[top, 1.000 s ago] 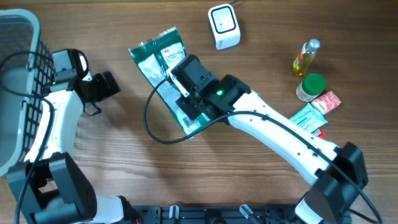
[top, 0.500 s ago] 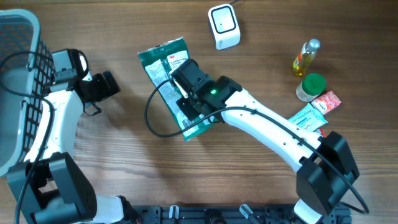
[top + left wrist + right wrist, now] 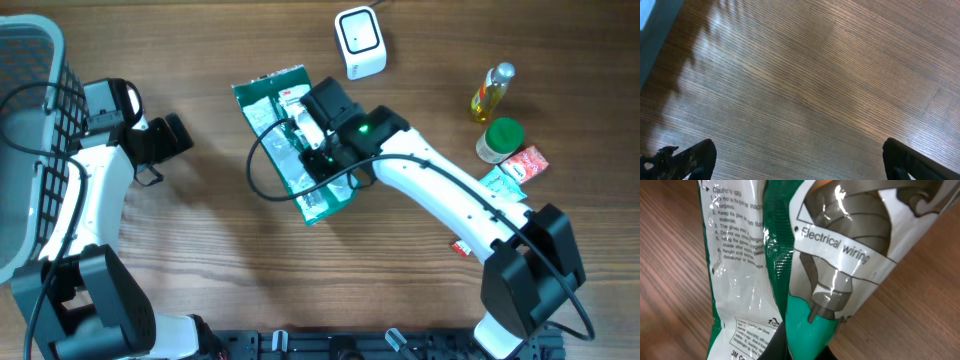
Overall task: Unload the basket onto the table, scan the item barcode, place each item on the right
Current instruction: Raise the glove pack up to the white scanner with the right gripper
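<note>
The green and white glove packet [image 3: 272, 128] sits near the middle of the tabletop [image 3: 200, 270], its long side running from upper left to lower right, with the top edge just left of and below the white barcode scanner [image 3: 360, 42] but not touching it. The right hand [image 3: 308, 132] is clamped tight on the packet, gripping it around mid-length from the scanner side; I can't tell whether the packet rests on the wood or is lifted a little. From the right wrist view the packet [image 3: 820, 255] fills most of the frame, creased lengthways, with a panel of printed instructions on the left and a drawing labelled "Electrical wiring" on the right, and the dark tip of the right hand [image 3: 782, 350] pinches its lower edge. A black cable loops off the right arm over the packet's left side. Further right stand a small bottle of yellow oil [image 3: 493, 90] and a green-lidded jar [image 3: 500, 140], with a red sachet [image 3: 528, 163] and a teal sachet [image 3: 493, 188] just beside them. Well apart on the left, the left hand [image 3: 170, 138] hangs over bare wood with its fingers [image 3: 687, 159] spread wide and nothing between them, next to a grey wire basket [image 3: 30, 60] at the edge.
</note>
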Robot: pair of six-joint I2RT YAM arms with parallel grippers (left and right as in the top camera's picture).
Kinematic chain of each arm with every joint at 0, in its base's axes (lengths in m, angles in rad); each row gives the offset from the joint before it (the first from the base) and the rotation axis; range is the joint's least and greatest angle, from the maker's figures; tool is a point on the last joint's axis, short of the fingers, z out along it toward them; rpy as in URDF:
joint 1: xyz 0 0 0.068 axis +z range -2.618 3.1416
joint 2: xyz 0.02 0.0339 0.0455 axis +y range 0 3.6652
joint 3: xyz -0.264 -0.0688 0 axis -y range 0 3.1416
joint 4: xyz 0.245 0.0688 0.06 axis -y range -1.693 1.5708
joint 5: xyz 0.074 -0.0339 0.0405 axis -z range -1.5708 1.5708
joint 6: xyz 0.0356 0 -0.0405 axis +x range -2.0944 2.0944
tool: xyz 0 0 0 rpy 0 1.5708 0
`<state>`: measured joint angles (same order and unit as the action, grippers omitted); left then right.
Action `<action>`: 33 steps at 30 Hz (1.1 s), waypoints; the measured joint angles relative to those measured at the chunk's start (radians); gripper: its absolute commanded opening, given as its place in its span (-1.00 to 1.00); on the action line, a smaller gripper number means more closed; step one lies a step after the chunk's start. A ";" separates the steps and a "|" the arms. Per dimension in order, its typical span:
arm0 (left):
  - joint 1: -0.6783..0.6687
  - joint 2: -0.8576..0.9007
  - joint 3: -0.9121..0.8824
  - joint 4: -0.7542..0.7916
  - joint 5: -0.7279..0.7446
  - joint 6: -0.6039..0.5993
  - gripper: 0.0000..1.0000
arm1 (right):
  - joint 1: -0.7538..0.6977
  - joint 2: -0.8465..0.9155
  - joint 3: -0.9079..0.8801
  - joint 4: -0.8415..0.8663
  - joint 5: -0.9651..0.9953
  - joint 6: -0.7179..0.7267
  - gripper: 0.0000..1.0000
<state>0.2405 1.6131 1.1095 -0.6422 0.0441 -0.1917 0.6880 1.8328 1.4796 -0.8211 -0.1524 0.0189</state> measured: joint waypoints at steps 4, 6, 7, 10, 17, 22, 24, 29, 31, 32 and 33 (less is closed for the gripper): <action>0.000 0.000 -0.001 0.056 0.040 -0.032 1.00 | -0.047 0.000 0.000 -0.004 -0.082 -0.025 -0.92; 0.000 0.000 -0.001 0.055 0.140 -0.108 1.00 | -0.071 0.000 0.000 0.001 -0.150 -0.025 -0.91; 0.000 0.000 -0.001 0.049 0.239 -0.146 1.00 | -0.088 0.000 0.000 0.007 -0.206 -0.025 -0.91; -0.007 0.000 -0.001 0.046 0.566 -0.170 1.00 | -0.116 0.000 0.000 0.008 -0.278 -0.005 -0.91; -0.182 0.000 -0.001 0.089 0.849 -0.165 0.49 | -0.119 0.000 0.000 0.065 -0.365 0.090 -0.91; -0.280 0.000 -0.001 0.113 0.774 -0.159 -0.92 | -0.119 0.000 0.000 0.105 -0.545 0.101 -0.37; -0.294 0.000 0.000 0.117 0.764 -0.168 -0.92 | -0.119 0.000 0.000 0.105 -0.575 0.103 0.29; -0.284 0.000 0.000 0.124 0.716 -0.166 -0.92 | -0.156 0.000 0.000 0.153 -0.631 0.093 0.42; -0.261 0.000 -0.001 0.137 0.807 -0.166 -0.92 | -0.227 0.000 0.000 0.151 -0.708 0.092 0.43; -0.231 0.000 -0.002 0.168 0.883 -0.165 -0.92 | -0.267 0.000 0.000 0.148 -0.754 0.084 0.43; -0.204 0.000 -0.003 0.196 0.945 -0.165 -0.92 | -0.309 0.000 0.000 0.142 -0.809 0.071 0.43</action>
<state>0.0364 1.6131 1.1061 -0.4465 0.9894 -0.3565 0.3794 1.8332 1.4796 -0.6788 -0.9615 0.0902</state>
